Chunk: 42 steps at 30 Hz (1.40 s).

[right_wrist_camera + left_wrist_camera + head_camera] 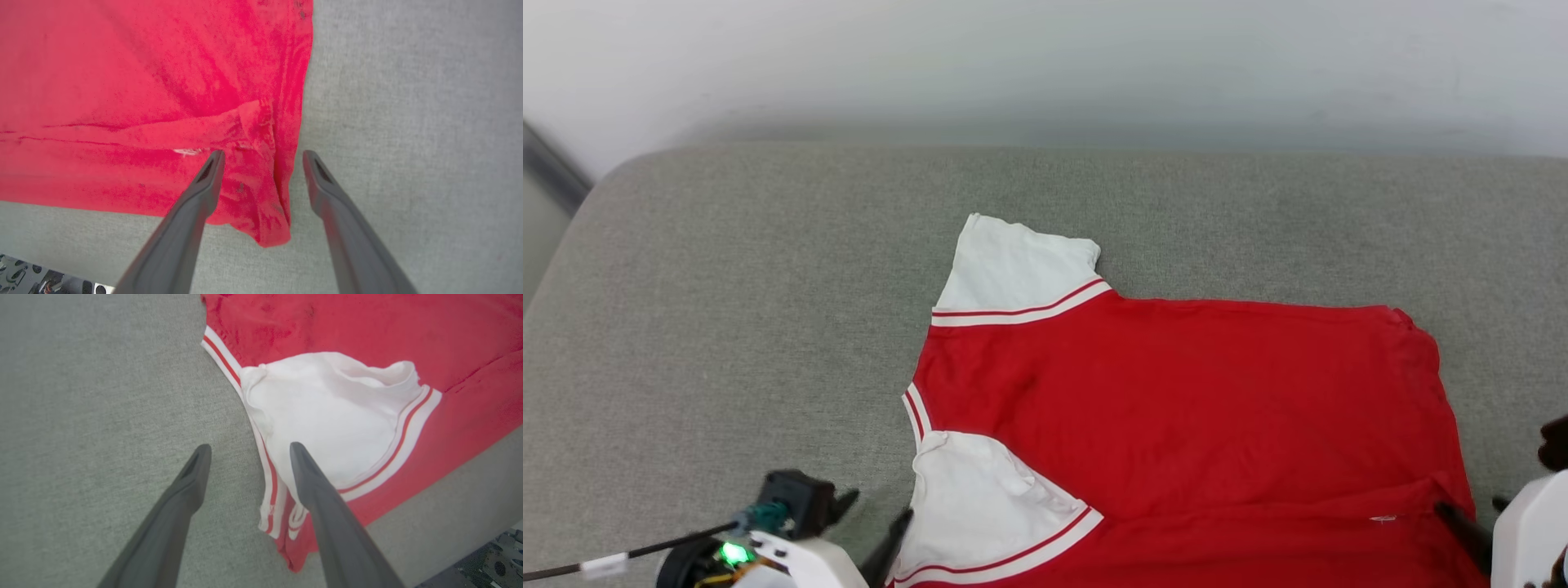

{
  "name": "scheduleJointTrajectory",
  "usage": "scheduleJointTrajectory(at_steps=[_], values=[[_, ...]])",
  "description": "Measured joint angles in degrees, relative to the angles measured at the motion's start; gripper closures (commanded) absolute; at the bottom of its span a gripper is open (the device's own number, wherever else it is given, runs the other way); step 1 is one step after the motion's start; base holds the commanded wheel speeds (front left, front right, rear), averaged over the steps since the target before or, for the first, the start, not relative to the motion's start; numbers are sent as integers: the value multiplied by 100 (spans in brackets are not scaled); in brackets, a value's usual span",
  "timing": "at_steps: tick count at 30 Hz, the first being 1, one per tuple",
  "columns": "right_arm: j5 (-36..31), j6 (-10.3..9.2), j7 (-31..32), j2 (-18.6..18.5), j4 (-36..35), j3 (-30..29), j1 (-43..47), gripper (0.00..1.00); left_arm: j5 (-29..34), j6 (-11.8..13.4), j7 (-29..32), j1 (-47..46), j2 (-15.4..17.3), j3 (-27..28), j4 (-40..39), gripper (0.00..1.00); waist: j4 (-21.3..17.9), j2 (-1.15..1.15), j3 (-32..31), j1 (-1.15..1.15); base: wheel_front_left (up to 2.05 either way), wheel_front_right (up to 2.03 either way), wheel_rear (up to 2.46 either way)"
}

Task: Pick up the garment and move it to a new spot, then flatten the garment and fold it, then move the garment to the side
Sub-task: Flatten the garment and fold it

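Nearest the robot, the left gripper [249, 446] hangs over the garment's collar-end corner with its fingers spread and nothing between them, one over the bare grey cushion [727, 327] and the other over the striped edge of the near sleeve [327, 416]. The right gripper [263, 153] is posed the same way at the other end, fingers apart and empty, straddling the rumpled hem corner [269, 228]. Whether either gripper touches the cloth cannot be told. Both arms reach in low from the near edge, fingers pointing away from the robot. The garment [1176, 408] lies spread on the cushion with its length across the head view. A near strip [1258, 539] is lapped over the red body, and the near sleeve lies on top of it. This looks like the folding step, with one lengthwise fold laid. The far sleeve [1013, 265] sticks out flat toward the wall [1045, 65], so the next move probably calls for reaching across, pinching the far edge at both ends and bringing it inward. The bunched hem corner may need smoothing first.
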Motion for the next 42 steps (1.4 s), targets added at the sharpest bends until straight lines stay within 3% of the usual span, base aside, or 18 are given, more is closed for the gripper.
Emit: scheduleJointTrajectory(at_steps=[8, 11, 15, 21, 26, 30, 35, 42], values=[[132, -1, -1278, 57, -822, -96, -322, 0, 85, 326, -1666, -90, -261, 832, -215, 0, -13, 0, -242, 0, 0, 0, 0], [53, -1, -1874, 212, -1031, -100, -369, 0, 160, 342, -2184, -69, -397, 972, -286, 0, -35, 0, -279, 0, 0, 0, 0], [-49, -1, -2730, 423, -1193, -116, -364, 0, 549, 385, -2499, -12, -492, 1084, -375, 0, -59, 0, -280, 0, 0, 0, 0], [-155, -1, -3695, 709, -1307, -44, -271, 0, 921, 402, -2563, 191, -1066, 1723, -651, 0, -115, 0, -239, 0, 0, 0, 0], [-236, -1, -3991, 864, -1328, 79, -223, 0, 1252, 66, -2565, 336, -1384, 2120, -666, 0, -168, 0, -177, 0, 0, 0, 0], [-288, -1, -4111, 924, -1302, 90, -237, 0, 1403, -330, -2572, 154, -1390, 2164, -432, 0, -233, 0, -41, 0, 0, 0, 0], [-534, -1, -4120, 892, -1386, 201, -325, 0, 1468, -660, -2190, -587, -1054, 2124, -333, 0, -337, 0, 245, 0, 0, 0, 0], [-588, -1, -4124, 926, -1738, 282, -534, 0, 1155, -1210, -590, -2059, -478, 2093, -275, 0, -572, 0, 862, 0, 0, 0, 0]])
